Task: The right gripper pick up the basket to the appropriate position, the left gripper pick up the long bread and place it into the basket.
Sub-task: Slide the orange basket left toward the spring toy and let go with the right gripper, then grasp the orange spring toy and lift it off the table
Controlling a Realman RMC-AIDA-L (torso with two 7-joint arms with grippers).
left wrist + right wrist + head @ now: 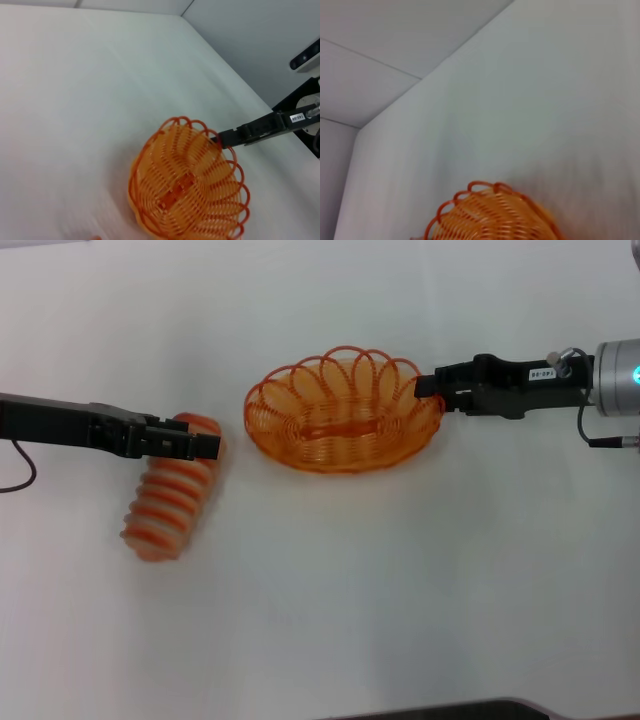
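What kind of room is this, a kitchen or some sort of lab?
Most likely a robot test bench, not a kitchen: a bare white table with plain walls, holding only an orange basket and a toy bread, each met by a black gripper, left and right.

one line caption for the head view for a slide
Left gripper over striped tan toy loaf; right gripper at oval orange wire basket rim.

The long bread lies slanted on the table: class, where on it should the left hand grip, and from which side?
Grip the long bread across its narrow width, closing into a groove between ridges, coming from the robot's left. The left hand is already at its far end. A mid-length grip would probably balance better.
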